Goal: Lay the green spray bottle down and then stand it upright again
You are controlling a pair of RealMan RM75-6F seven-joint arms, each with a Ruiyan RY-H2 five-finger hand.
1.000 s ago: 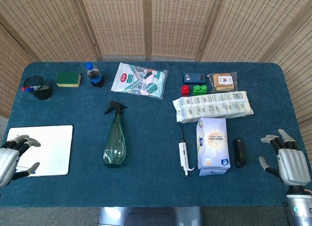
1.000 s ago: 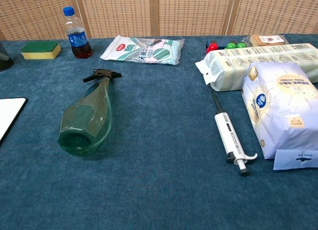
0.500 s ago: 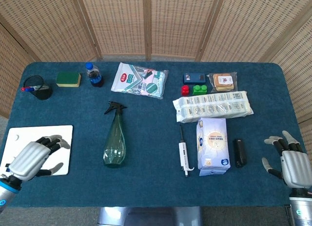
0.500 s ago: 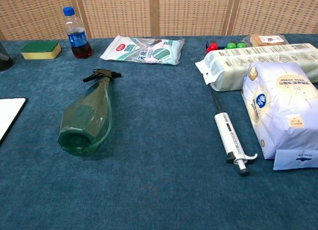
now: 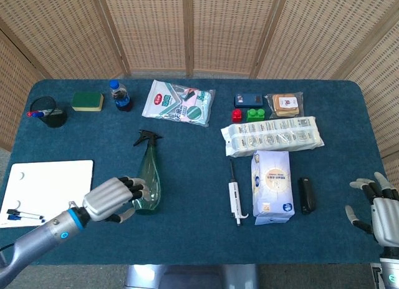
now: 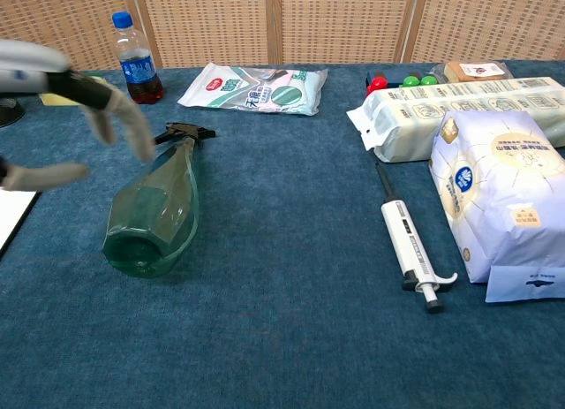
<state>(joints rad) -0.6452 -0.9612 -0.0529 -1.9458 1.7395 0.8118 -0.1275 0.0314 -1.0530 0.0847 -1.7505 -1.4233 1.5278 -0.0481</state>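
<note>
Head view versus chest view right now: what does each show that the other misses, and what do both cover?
Only the head view shows the right hand, open at the table's right edge, the whiteboard with its markers, the pen cup and the black case.

Only the chest view shows that the green spray bottle has its base facing the camera, and the left hand's blurred fingers spread above it.

Both show the bottle lying down, the left hand open beside it, the pipette, the white bag and the cola bottle.
</note>
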